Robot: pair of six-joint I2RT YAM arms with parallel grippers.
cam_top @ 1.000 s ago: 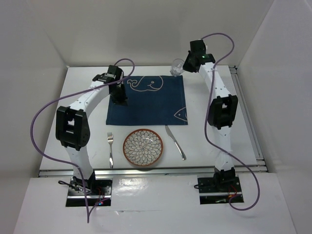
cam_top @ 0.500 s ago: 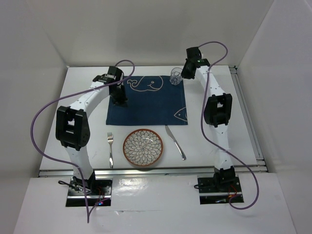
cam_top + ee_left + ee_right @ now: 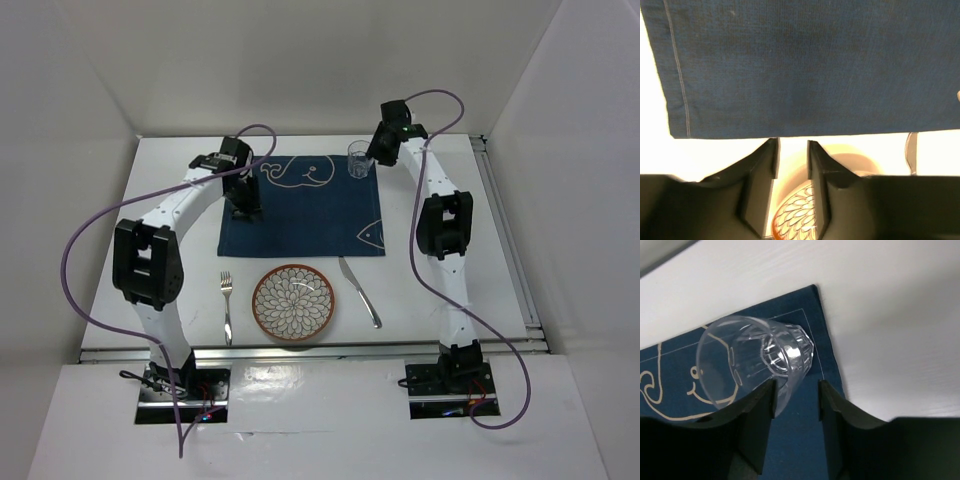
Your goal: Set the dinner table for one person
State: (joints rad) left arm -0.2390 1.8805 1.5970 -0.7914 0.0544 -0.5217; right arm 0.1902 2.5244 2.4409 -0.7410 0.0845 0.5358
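Observation:
The white dinner table point(image 3: 180, 200) carries a dark blue mat point(image 3: 300, 205) with whale and fish drawings. A clear glass point(image 3: 357, 160) stands on the mat's far right corner. My right gripper point(image 3: 372, 152) is just beside it. In the right wrist view this gripper point(image 3: 796, 390) is open, and the glass point(image 3: 755, 365) sits ahead with its wall against the left finger point(image 3: 757, 410). My left gripper point(image 3: 244, 203) hovers over the mat's left edge. In the left wrist view the gripper point(image 3: 792, 150) is open and empty, over the mat's point(image 3: 805, 65) near hem.
A patterned plate point(image 3: 293, 302) lies near the front edge, with a fork point(image 3: 227, 305) to its left and a knife point(image 3: 360, 292) to its right. Metal rails point(image 3: 510, 250) run along the table's right and front edges. White walls enclose three sides.
The right arm brought the tilted glass down and left, stood it on the mat's far right corner, and opened. The left gripper opened where it was.

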